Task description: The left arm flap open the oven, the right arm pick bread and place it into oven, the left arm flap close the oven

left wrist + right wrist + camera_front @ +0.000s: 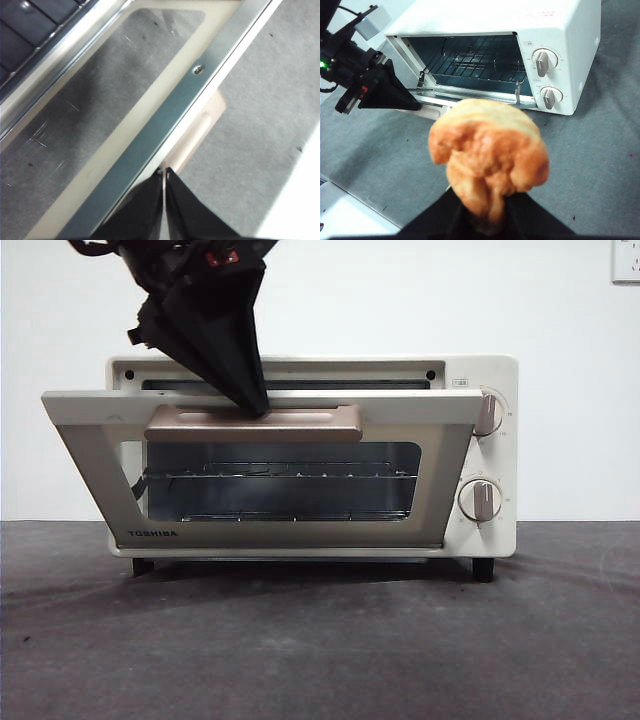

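The cream-white oven stands at the middle of the table with its glass door tilted partly down. My left gripper comes from the upper left, shut, with its tip on the door's top edge just behind the beige handle. The left wrist view shows its shut tip at the door frame. My right gripper is shut on the golden bread, held above the table in front of the oven. The wire rack inside is bare. The right gripper is out of the front view.
Two round knobs sit on the oven's right panel. A grey mat covers the table in front of the oven. The left arm is at the door in the right wrist view. A white table edge lies beyond the mat.
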Controlling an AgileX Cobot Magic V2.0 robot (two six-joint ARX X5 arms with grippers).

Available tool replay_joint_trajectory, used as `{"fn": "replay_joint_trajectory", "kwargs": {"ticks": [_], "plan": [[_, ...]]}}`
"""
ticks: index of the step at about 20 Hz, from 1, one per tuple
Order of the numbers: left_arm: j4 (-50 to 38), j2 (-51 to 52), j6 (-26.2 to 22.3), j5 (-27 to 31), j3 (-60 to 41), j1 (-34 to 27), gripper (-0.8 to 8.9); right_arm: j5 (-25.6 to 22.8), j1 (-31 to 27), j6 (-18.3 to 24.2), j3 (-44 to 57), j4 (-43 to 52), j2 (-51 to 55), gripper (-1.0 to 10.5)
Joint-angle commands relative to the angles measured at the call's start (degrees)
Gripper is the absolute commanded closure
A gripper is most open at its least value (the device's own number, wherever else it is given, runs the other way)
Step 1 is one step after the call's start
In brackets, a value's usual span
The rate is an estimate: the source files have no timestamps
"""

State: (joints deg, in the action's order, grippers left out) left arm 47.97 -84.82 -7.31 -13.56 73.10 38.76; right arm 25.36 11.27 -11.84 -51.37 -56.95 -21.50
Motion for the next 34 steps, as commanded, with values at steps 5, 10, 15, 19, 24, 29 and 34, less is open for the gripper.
{"fn": "replay_joint_trajectory", "kwargs": {"ticks": [5, 10, 15, 19, 24, 29, 34], "plan": [[-9.51, 5.33, 5.95, 4.87, -11.41, 1.40, 7.98, 0.11, 0.24, -0.13, -0.92, 0.90, -0.07, 9.2], [-14.95, 6.58, 8.70, 7.06, -17.00, 4.37, 7.98, 0.13, 0.24, -0.13, -0.92, 0.90, -0.07, 9.2], [-16.33, 6.58, 10.86, 7.85, -20.02, 7.41, 7.98, 0.13, 0.24, -0.13, -0.92, 0.87, -0.07, 9.2], [-15.47, 6.58, 11.50, 7.52, -20.28, 7.82, 7.98, 0.13, 0.24, -0.11, -0.92, 0.87, -0.07, 9.2], [-6.97, 12.70, 11.50, 7.04, -16.65, 8.04, 7.98, 2.40, 0.24, -0.59, -0.92, 0.70, -0.26, 9.2], [-2.64, 27.26, 15.91, 7.08, -13.42, 8.04, 7.97, 8.52, 0.24, -2.40, -0.92, 1.22, -5.40, 9.2], [-2.05, 42.27, 19.78, 10.91, -13.42, 8.02, 7.97, 10.60, 2.40, -3.17, -0.92, 6.78, -13.40, 9.2]]}}
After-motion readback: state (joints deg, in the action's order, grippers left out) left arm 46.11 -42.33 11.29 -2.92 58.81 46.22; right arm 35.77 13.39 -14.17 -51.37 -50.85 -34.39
